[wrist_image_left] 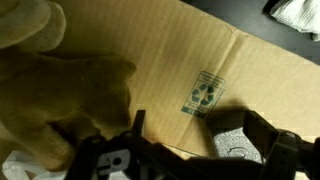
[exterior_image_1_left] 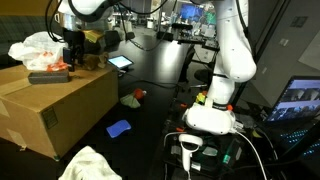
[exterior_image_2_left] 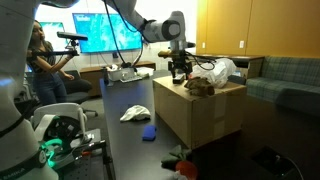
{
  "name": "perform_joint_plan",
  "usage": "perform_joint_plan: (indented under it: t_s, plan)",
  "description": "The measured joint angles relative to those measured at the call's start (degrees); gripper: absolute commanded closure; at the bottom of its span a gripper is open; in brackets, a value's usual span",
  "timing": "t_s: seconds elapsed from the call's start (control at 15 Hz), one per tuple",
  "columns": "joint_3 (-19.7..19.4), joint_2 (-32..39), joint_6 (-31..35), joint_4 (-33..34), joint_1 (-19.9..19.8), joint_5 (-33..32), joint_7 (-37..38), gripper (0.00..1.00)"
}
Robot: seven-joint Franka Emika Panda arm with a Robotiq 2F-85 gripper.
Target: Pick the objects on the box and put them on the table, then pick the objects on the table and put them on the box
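Black matte table [exterior_image_1_left: 160, 108] runs through the middle of both exterior views, in a lab-like room with lit screens [exterior_image_2_left: 110, 30] on the back wall and a person [exterior_image_2_left: 45, 65] at the left edge of the frame. The cardboard box [exterior_image_1_left: 60, 110] sits lower left in an exterior view; whether it stands on the table or beside it I cannot tell.

The brown lump [exterior_image_2_left: 200, 87] lies on the box top, right of centre in an exterior view, with the white-and-orange plastic bag [exterior_image_2_left: 222, 70] just behind it. The gripper [exterior_image_2_left: 180, 72] hangs over the box top just beside the lump — jaws spread as wide as they go, the end of a grey block between them. In the wrist view the lump fills the left half, while bare cardboard with a printed recycling mark [wrist_image_left: 205, 93] lies beyond the fingers [wrist_image_left: 250, 135].

The lump looks soft and light, likely to squash rather than slip; a pinch across its thick middle should hold. The bag is probably thin and slippery — better taken at a bunched fold.

Down on the table lie the blue flat pad [exterior_image_1_left: 120, 128], the large white cloth [exterior_image_1_left: 90, 165] and the small red-green toy [exterior_image_1_left: 133, 97].
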Motion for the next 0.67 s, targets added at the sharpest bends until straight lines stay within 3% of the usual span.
perform_joint_plan:
  t_s: [0.27, 0.67]
  plan:
    - [1.09, 0.21, -0.42, 0.12, -0.01, 0.36, -5.18, 0.0]
    - [1.39, 1.81, -0.34, 2.05, -0.01, 0.36, -6.49, 0.0]
